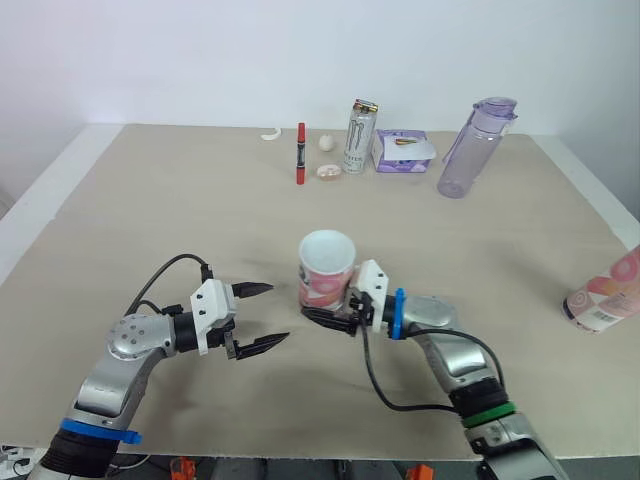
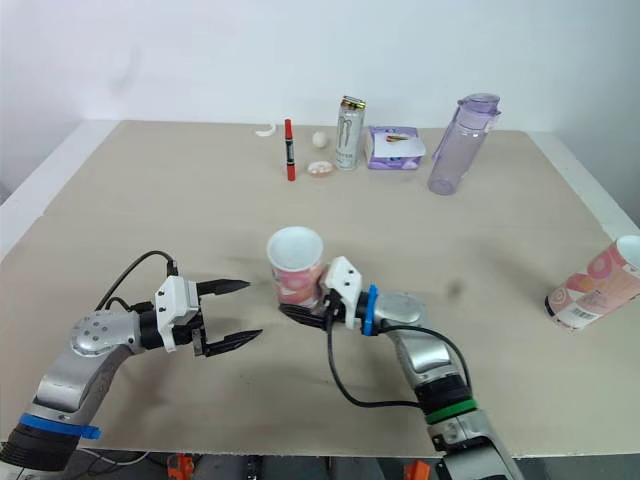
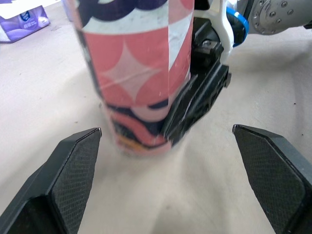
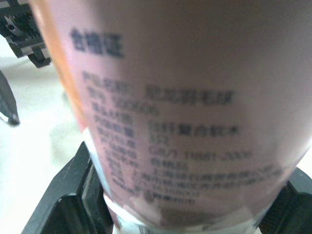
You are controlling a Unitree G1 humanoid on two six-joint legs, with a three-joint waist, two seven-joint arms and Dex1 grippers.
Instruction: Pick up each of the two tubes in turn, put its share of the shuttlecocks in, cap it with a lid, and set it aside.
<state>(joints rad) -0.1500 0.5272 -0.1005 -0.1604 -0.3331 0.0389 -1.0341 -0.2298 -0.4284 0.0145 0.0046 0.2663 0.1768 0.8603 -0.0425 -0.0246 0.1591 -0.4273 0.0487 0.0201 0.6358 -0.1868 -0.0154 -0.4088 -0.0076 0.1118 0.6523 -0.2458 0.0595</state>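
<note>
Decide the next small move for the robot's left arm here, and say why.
Probably keep the left gripper open and clear while the right gripper carries the tube. The tube is being carried upright, the right gripper grips it only near its base, and the left jaws face it, short of touching.

Bare table (image 1: 150, 220) between left gripper (image 1: 279, 312) and tube (image 1: 326, 270); can (image 1: 359, 137) well behind.
</note>
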